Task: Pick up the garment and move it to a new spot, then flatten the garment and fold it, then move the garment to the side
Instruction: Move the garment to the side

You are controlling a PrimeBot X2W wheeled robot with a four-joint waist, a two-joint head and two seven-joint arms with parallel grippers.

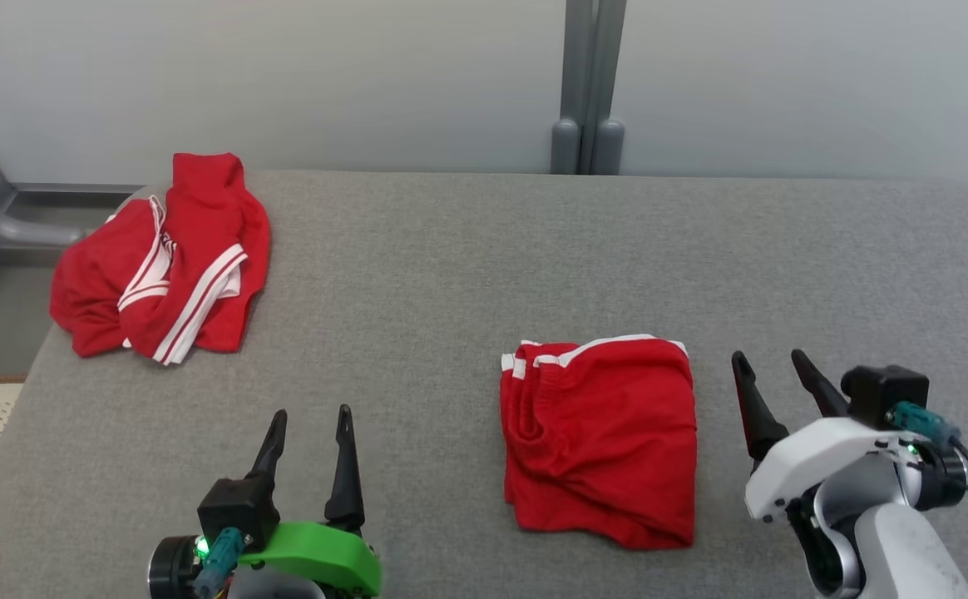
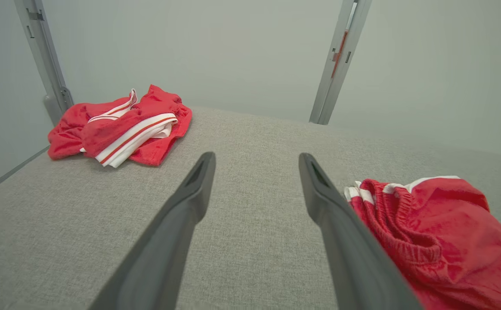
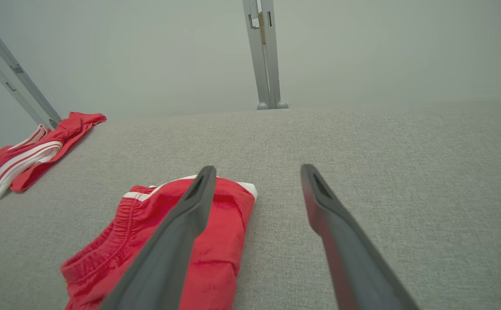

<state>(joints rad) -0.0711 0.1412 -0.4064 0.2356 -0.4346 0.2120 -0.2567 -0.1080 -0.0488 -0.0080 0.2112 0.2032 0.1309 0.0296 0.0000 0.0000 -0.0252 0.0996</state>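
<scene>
A folded red garment [image 1: 600, 441] with white trim lies flat on the grey table [image 1: 451, 266], right of centre near the front; it also appears in the left wrist view [image 2: 440, 232] and the right wrist view [image 3: 181, 245]. My left gripper [image 1: 312, 416] hovers open at the lower left, well to the left of the folded garment, nothing between its fingers [image 2: 190, 202]. To the garment's right, my right gripper [image 1: 771, 360] stands open and empty, its fingers [image 3: 332, 215] apart above the cloth's right edge and the bare table.
A crumpled heap of red clothes with white stripes [image 1: 164, 258] sits at the table's far left corner, also seen as a heap [image 2: 121, 127] from the left wrist. A grey post [image 1: 588, 91] stands behind the table against a pale wall. The table's left edge drops to the floor.
</scene>
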